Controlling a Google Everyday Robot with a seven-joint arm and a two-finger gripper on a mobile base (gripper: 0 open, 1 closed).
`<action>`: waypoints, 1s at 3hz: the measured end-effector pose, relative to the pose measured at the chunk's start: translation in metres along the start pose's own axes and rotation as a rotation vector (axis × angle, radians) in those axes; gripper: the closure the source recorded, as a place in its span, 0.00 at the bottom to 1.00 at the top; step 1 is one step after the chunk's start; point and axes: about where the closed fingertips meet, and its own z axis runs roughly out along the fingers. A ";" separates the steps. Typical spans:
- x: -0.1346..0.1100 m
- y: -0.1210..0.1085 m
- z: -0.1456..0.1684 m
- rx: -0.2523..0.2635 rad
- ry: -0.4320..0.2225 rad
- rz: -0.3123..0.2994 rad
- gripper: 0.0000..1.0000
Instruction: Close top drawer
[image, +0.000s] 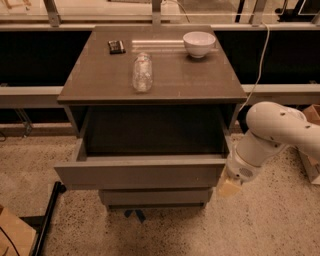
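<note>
On speckled flooring (270, 225): top drawer (140, 172) pulled out, probably rigid and free-sliding, best pushed on its flat front; gripper (231, 186) at its front corner, closure indiscernible.

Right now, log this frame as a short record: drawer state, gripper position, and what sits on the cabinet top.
top drawer: pulled out, not closed
gripper: low, at the right end of the drawer's front; contact cannot be told
cabinet top: clear bottle lying on its side, white bowl, small dark object
lower drawer front: visible beneath, pushed in
task status: not yet done
</note>
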 end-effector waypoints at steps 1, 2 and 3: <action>-0.033 -0.043 -0.016 0.084 -0.015 -0.110 1.00; -0.034 -0.048 -0.018 0.100 -0.019 -0.115 1.00; -0.045 -0.092 -0.036 0.227 -0.048 -0.157 1.00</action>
